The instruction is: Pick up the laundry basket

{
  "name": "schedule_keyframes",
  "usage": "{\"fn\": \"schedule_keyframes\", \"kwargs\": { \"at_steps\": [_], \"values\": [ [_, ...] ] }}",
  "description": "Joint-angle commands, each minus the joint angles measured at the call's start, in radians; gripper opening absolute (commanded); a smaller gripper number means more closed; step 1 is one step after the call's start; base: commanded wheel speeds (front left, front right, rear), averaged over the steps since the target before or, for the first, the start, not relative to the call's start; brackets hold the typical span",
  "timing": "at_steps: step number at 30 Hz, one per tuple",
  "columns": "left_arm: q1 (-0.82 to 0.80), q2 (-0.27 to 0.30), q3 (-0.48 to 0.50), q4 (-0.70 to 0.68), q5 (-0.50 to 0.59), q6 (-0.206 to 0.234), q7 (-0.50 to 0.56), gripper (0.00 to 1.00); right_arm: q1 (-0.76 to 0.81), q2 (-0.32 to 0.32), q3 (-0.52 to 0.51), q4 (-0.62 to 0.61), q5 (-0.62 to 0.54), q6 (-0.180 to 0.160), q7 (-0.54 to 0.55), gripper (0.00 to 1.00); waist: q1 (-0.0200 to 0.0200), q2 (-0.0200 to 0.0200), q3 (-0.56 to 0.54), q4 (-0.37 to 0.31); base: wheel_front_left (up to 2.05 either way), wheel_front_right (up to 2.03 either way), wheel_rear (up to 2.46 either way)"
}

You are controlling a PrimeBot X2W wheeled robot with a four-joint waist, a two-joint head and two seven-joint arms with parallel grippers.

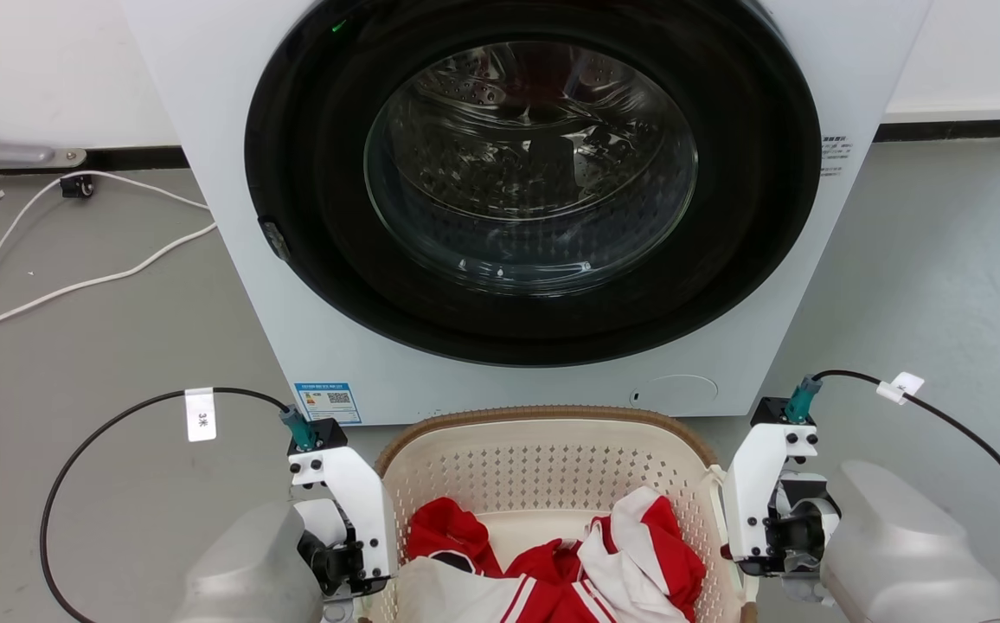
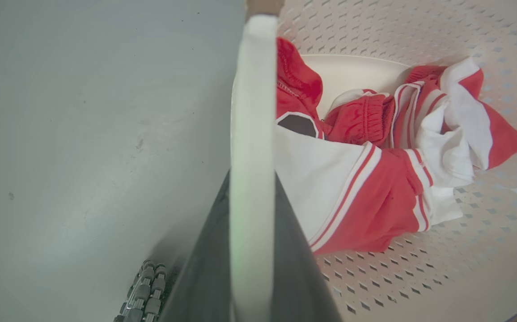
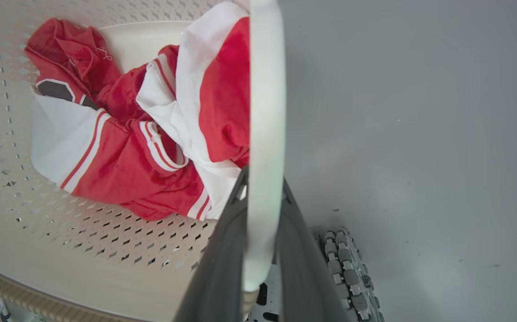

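Note:
The laundry basket (image 1: 552, 459), cream with perforated walls and a brown woven-look rim, sits low in the head view in front of the washer, with red and white clothes (image 1: 569, 571) inside. My left gripper (image 1: 360, 567) is at its left side and my right gripper (image 1: 746, 554) at its right side. In the left wrist view, the left gripper (image 2: 252, 179) is shut on the white side handle (image 2: 252, 112), with a dark finger (image 2: 205, 277) on each side of it. The right gripper (image 3: 264, 179) is likewise shut on the other white handle (image 3: 265, 89). I cannot tell whether the basket is touching the floor.
A white washing machine (image 1: 206, 112) with a shut round glass door (image 1: 530, 164) stands right behind the basket. A white cable (image 1: 76, 285) trails over the grey floor at the left. My base's roller wheels (image 3: 343, 268) are beside the basket.

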State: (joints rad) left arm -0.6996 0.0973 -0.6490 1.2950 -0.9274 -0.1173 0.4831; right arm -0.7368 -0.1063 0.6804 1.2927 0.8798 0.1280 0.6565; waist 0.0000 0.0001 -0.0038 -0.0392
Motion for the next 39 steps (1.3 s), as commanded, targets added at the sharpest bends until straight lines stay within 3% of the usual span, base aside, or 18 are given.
{"fn": "schedule_keyframes", "kwargs": {
  "at_steps": [1,39],
  "values": [
    [0.005,-0.013,-0.001,-0.01,-0.008,-0.005,-0.005,0.0,0.003,0.023,-0.004,-0.008,0.001,0.005,0.0,0.0,0.0,-0.0001,0.0,0.0,0.0,0.0,0.0],
    [0.011,-0.009,-0.012,-0.01,-0.021,0.005,-0.038,0.0,0.01,0.028,-0.066,-0.008,-0.053,0.005,0.012,0.0,0.0,-0.0001,0.002,0.0,0.0,0.0,0.0]
  ]
}}
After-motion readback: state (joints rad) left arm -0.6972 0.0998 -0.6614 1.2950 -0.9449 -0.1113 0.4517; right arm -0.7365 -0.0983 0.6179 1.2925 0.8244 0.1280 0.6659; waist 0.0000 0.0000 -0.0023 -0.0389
